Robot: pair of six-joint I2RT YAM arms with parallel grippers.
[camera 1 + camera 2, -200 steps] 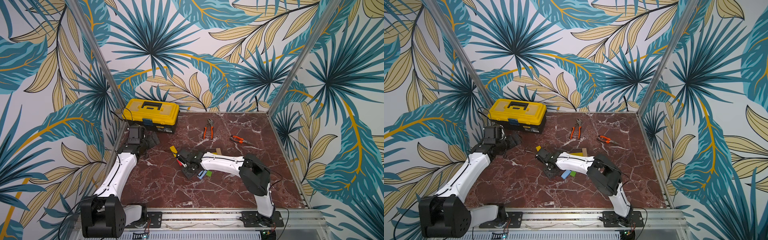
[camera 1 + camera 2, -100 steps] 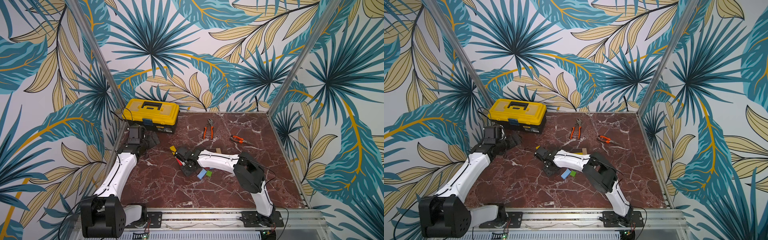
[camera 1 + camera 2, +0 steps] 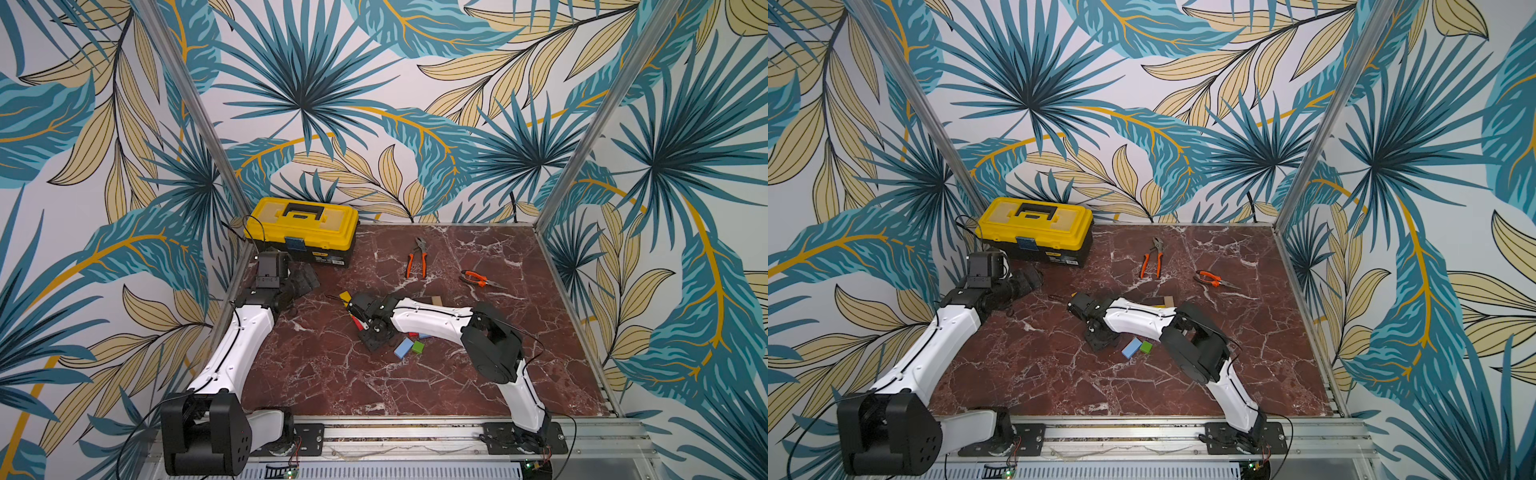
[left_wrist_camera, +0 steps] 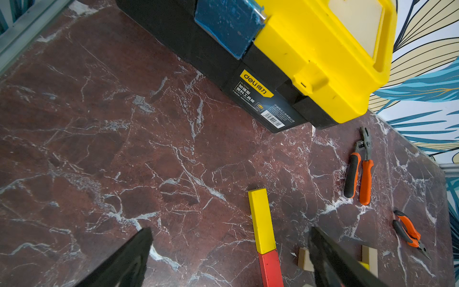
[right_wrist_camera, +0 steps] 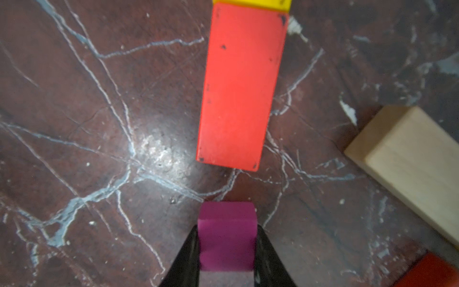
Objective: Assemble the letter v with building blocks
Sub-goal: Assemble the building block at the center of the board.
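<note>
Pinching a magenta cube (image 5: pixel 227 238) in the right jaws, just short of a red block's (image 5: pixel 239 87) free end, not touching. Butted end to end there against a yellow bar (image 4: pixel 260 221) on the counter (image 3: pixel 332 374). Flanked by a plain-wood bar (image 5: pixel 409 161); nearby, light-blue block (image 3: pixel 402 348) just beside green cube (image 3: pixel 418 346). Holding the left jaws wide near the toolbox (image 3: pixel 301 232).

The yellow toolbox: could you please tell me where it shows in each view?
In both top views: yellow toolbox in the far corner on the robot's left.
Left wrist: yellow toolbox large and close.
Right wrist: not in it.
Shared landmark: orange-handled pliers, the pair nearest it.
</note>
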